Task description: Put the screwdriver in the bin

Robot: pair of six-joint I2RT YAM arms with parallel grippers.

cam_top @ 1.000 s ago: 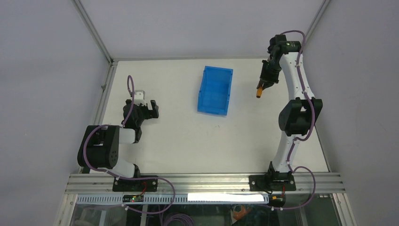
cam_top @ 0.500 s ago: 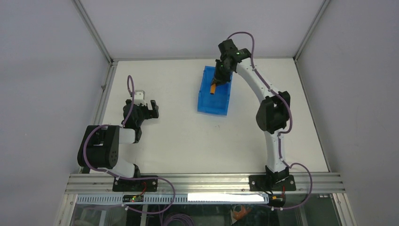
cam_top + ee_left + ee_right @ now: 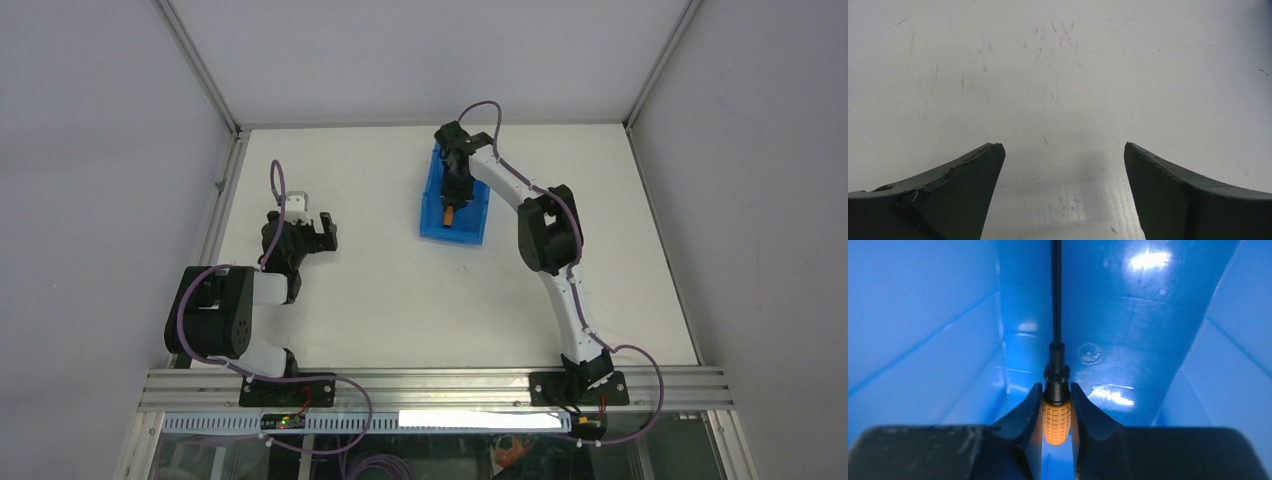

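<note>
At the near left, the left gripper [image 3: 1063, 150] is hovering over the table [image 3: 1058, 60] with its fingers spread apart. Farther off, the right gripper [image 3: 1056, 392] is clamping the screwdriver [image 3: 1056, 421] by its orange handle, inside the bin [image 3: 928, 325].

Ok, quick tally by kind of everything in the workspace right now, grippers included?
Screwdriver: 1, the orange-handled screwdriver, held low inside the bin
Bin: 1, the blue bin
Grippers: 2, the right gripper shut on the screwdriver, the left gripper open and holding nothing
Total: 4
</note>
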